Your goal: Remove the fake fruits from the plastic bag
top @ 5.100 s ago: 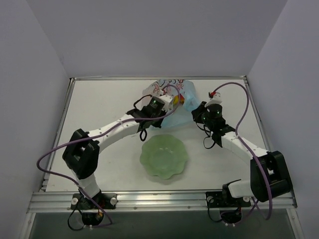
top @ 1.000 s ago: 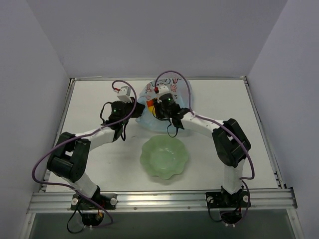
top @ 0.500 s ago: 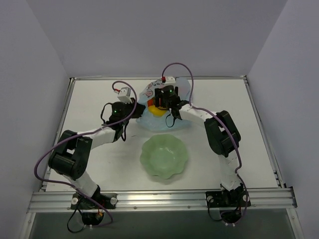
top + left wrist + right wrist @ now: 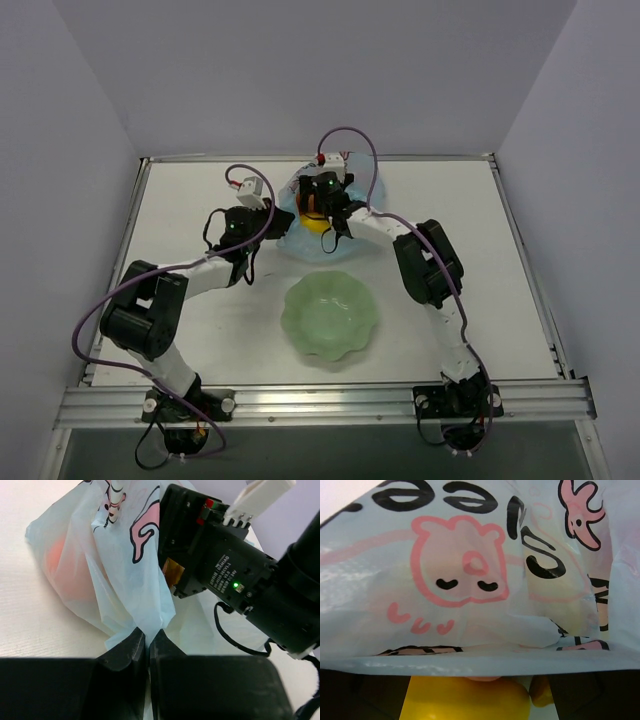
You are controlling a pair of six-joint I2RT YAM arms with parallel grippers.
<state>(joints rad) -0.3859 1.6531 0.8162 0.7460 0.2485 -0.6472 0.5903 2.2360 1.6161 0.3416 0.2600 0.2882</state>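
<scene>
Your left gripper has its jaws pinched together on a fold of the plastic bag, while your right gripper, the nearer one, has its jaws apart flanking the yellow fruit, which lies dead ahead under the bag's edge.

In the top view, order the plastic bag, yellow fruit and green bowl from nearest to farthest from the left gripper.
1. plastic bag: pinched by the left gripper.
2. yellow fruit: inside the bag.
3. green bowl: apart, below the bag in view.
</scene>
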